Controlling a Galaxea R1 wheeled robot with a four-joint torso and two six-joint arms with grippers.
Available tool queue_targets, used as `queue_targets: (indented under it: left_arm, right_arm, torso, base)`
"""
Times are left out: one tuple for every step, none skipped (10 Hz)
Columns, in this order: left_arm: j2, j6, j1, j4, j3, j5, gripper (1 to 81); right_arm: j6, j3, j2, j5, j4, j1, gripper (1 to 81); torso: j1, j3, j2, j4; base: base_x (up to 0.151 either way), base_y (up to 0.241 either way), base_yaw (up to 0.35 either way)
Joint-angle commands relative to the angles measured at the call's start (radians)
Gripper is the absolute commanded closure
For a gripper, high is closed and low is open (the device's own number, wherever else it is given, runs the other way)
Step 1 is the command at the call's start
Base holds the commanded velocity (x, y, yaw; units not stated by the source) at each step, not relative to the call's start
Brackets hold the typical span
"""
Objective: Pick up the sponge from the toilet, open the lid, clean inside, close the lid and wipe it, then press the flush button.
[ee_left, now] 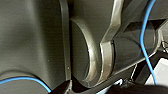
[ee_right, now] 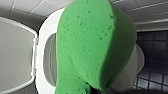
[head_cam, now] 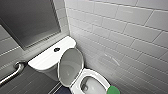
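sponge (head_cam: 113, 90): green, clamped in right gripper (ee_right: 98, 90), lower right of head frame
toilet lid (head_cam: 71, 63): up
left gripper (ee_left: 101, 62): grip can't tell

- The floor (head_cam: 35, 81) is of dark tiles and meets a grey wall and a white-tiled wall in a corner.
- The toilet (head_cam: 47, 60) stands on the floor in that corner, with its tank against the grey wall and its bowl beside the white tiles.
- The flush button (head_cam: 56, 49) sits in the middle of the tank top.
- The lid (head_cam: 70, 63) stands raised against the tank, leaving the bowl open.
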Motion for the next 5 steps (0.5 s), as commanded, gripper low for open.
queue_targets:
  left_arm:
    - [0.016,0.005,0.032,0.002,0.016,0.087,1.0]
    - [0.018,0.005,0.032,0.002,0.016,0.087,1.0]
    - [0.019,0.005,0.032,0.002,0.016,0.087,1.0]
    - [0.019,0.005,0.032,0.002,0.016,0.087,1.0]
    - [0.021,0.005,0.032,0.001,0.016,0.087,1.0]
  right_arm:
    - [-0.013,0.192,-0.148,-0.067,-0.054,0.108,81.1]
    - [-0.013,0.221,-0.176,-0.109,-0.049,0.177,81.1]
    - [-0.012,0.226,-0.181,-0.187,-0.043,0.258,81.1]
    - [-0.007,0.207,-0.159,-0.248,-0.042,0.326,81.1]
    - [-0.001,0.16,-0.117,-0.318,-0.043,0.392,81.1]
  torso:
    - [0.0,0.0,0.0,0.0]
    - [0.0,0.0,0.0,0.0]
    - [0.0,0.0,0.0,0.0]
    - [0.0,0.0,0.0,0.0]
    - [0.0,0.0,0.0,0.0]
  base:
    - [0.0,0.0,0.0]
    - [0.0,0.0,0.0]
    - [0.0,0.0,0.0]
    - [0.0,0.0,0.0]
    - [0.0,0.0,0.0]
